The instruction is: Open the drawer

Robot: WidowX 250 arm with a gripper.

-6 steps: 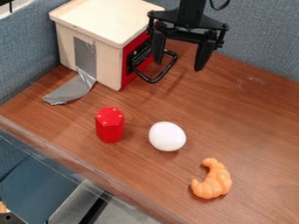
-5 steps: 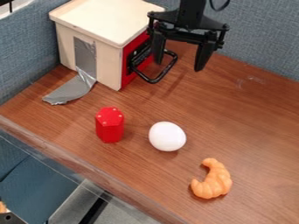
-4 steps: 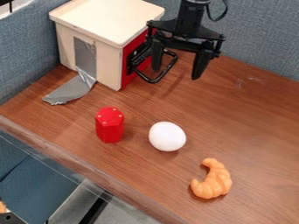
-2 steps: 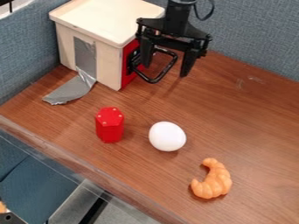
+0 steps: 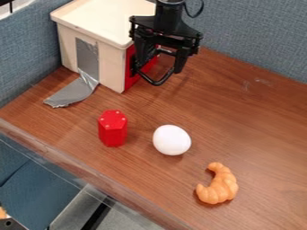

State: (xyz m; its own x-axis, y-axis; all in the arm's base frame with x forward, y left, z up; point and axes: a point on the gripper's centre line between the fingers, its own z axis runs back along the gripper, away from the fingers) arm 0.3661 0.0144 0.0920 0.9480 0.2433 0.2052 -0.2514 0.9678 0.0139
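Black robot arm [image 5: 168,18], thin curved black cable [image 5: 194,16], angular black claw [image 5: 160,70], two tapering fingers [image 5: 180,59]

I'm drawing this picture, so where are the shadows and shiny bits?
In the camera view, pale shine streaks the silver tape where it bends; a soft shadow hugs the croissant at lower left; a faint dark streak marks the table near the black handle.
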